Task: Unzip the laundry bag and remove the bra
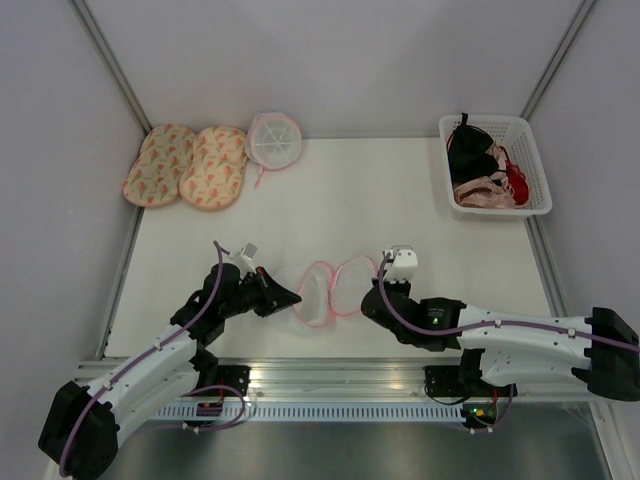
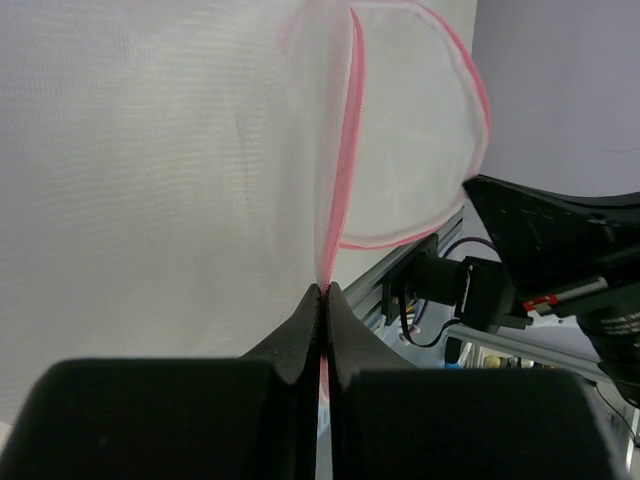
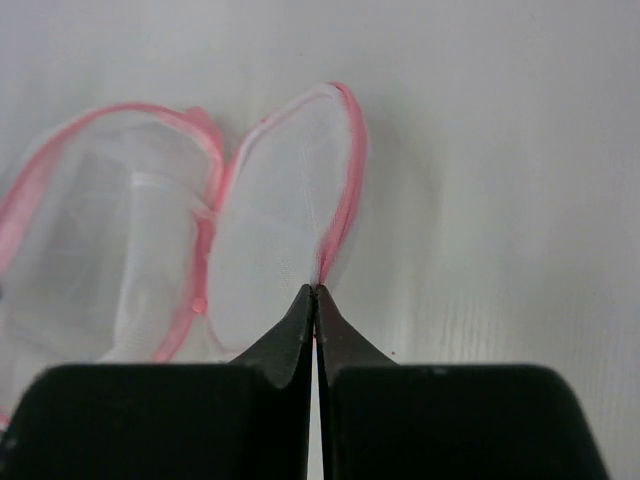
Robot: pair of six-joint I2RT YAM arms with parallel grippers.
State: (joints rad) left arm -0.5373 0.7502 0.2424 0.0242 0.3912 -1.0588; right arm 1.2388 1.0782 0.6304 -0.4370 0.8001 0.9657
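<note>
The laundry bag lies unzipped in two white mesh halves with pink edging, at the table's front middle. No bra shows inside it. My left gripper is shut on the pink edge of the left half; in the left wrist view the gripper pinches that edging and the bag spreads beyond. My right gripper is shut on the right half's pink rim, as the right wrist view shows with the bag ahead. The black bra lies in the white basket at the back right.
The basket also holds beige-pink and red garments. A round pouch with white spoke ribs and two orange-patterned pads lie at the back left. Grey walls close in the table's sides and back.
</note>
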